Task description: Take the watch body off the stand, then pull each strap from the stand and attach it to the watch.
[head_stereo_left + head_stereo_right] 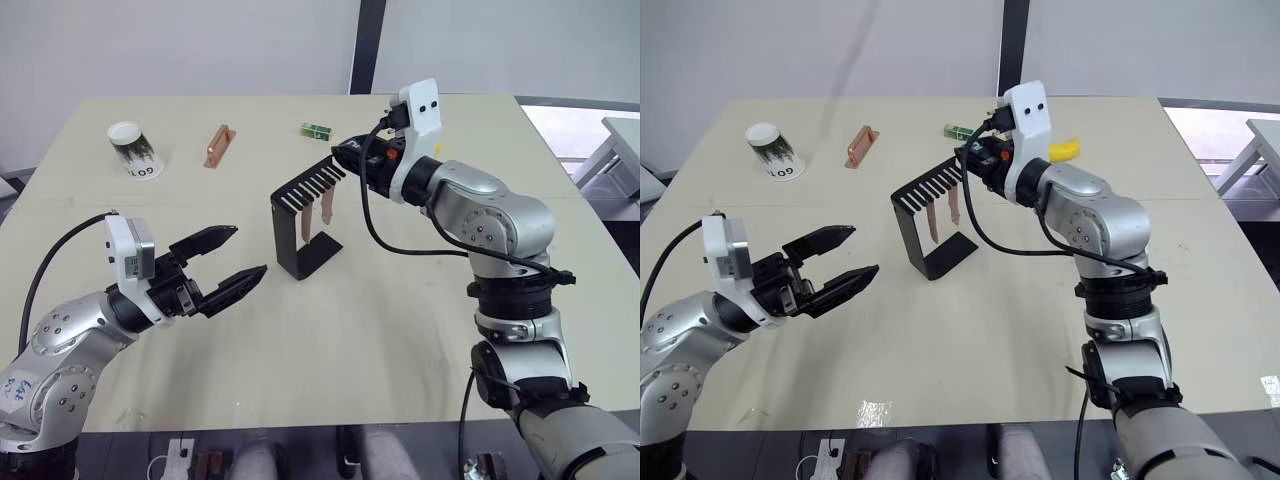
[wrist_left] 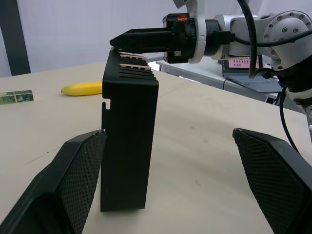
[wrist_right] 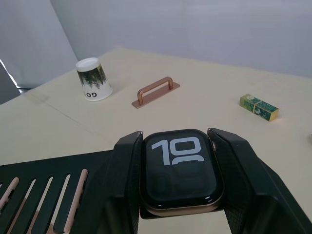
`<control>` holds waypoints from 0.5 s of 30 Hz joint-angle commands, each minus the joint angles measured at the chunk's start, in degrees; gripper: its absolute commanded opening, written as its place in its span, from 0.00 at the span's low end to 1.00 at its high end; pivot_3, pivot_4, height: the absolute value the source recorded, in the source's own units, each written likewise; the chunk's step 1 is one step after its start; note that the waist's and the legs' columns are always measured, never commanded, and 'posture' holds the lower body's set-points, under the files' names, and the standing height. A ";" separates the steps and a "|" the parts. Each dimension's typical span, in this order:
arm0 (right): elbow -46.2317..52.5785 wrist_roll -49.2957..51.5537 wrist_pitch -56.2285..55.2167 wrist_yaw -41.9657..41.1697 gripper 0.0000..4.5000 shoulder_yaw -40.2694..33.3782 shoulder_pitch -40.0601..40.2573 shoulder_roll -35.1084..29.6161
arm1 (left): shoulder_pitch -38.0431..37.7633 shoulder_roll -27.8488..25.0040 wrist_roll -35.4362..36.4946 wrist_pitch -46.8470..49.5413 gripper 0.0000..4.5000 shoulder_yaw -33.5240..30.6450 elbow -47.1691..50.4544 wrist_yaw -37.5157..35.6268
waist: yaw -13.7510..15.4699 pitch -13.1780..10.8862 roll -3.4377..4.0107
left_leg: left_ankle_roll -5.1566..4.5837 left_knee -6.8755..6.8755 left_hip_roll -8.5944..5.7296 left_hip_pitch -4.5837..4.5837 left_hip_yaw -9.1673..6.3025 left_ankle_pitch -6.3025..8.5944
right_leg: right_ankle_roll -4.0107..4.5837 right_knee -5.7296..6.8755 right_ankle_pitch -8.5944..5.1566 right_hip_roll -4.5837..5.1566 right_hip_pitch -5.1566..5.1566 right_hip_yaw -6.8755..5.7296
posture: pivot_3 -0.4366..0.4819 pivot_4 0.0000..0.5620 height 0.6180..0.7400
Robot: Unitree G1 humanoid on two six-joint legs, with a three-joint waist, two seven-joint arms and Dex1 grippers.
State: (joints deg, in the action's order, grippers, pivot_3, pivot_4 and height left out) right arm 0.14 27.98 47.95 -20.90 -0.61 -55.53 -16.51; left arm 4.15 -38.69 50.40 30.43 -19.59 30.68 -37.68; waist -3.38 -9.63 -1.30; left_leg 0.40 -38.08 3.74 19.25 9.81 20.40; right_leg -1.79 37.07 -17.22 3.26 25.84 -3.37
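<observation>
The black stand (image 1: pixel 300 225) is upright at the table's middle, its comb-slotted top toward the far right. Two salmon-pink straps (image 1: pixel 329 205) (image 1: pixel 309 222) hang from the slots. My right gripper (image 1: pixel 340 152) is at the stand's far end, shut on the watch body (image 3: pixel 180 165). The case has a dark screen showing "10", and one finger presses on each side of it. It sits right at the stand's top end (image 3: pixel 58 180); I cannot tell whether it still rests there. My left gripper (image 1: pixel 247 251) is open and holds nothing, a hand's width left of the stand.
At the back of the table are a paper cup (image 1: pixel 133 150), a copper-brown bar (image 1: pixel 218 146) and a small green box (image 1: pixel 315 129). A yellow banana (image 1: pixel 1064 149) lies behind my right arm. The table's near edge (image 1: pixel 300 428) runs below both arms.
</observation>
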 commanded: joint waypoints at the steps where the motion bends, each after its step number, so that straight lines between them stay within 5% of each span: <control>1: 3.10 1.68 -2.70 -1.82 0.36 -2.75 -0.46 0.36 | -0.08 0.23 0.07 -1.27 1.00 -1.17 1.27 -0.23 | 0.02 0.00 0.00 | 0.00 0.01 0.00 0.00 0.00 0.00 | 0.00 -0.01 0.00 0.00 0.00 0.00 | 0.48 0.27 1.00; 9: 3.49 2.24 -4.63 -2.46 0.36 -4.64 0.27 -0.01 | 0.22 0.10 -0.13 -1.44 1.00 -0.74 0.80 -0.45 | -0.03 0.00 0.00 | 0.00 0.03 0.00 0.01 0.00 0.00 | 0.00 -0.03 0.00 0.00 0.00 0.00 | 0.48 0.27 1.00; 15: 11.00 3.72 -8.25 -6.45 0.36 -8.71 6.23 -6.05 | 0.01 -0.35 0.11 -1.48 1.00 -1.01 0.98 -1.56 | 0.35 -0.01 0.01 | -0.02 0.06 -0.01 0.07 -0.04 0.02 | -0.03 -0.14 0.01 0.01 0.00 -0.04 | 0.48 0.27 1.00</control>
State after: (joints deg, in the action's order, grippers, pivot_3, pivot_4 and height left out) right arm 6.96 30.57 41.27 -25.70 -6.65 -50.09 -20.98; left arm 4.03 -38.69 50.27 29.92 -19.68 30.62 -38.41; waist -3.04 -9.64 -1.29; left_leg 0.38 -38.02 3.74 19.32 9.72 20.42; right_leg -1.82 36.90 -17.21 3.27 25.83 -3.44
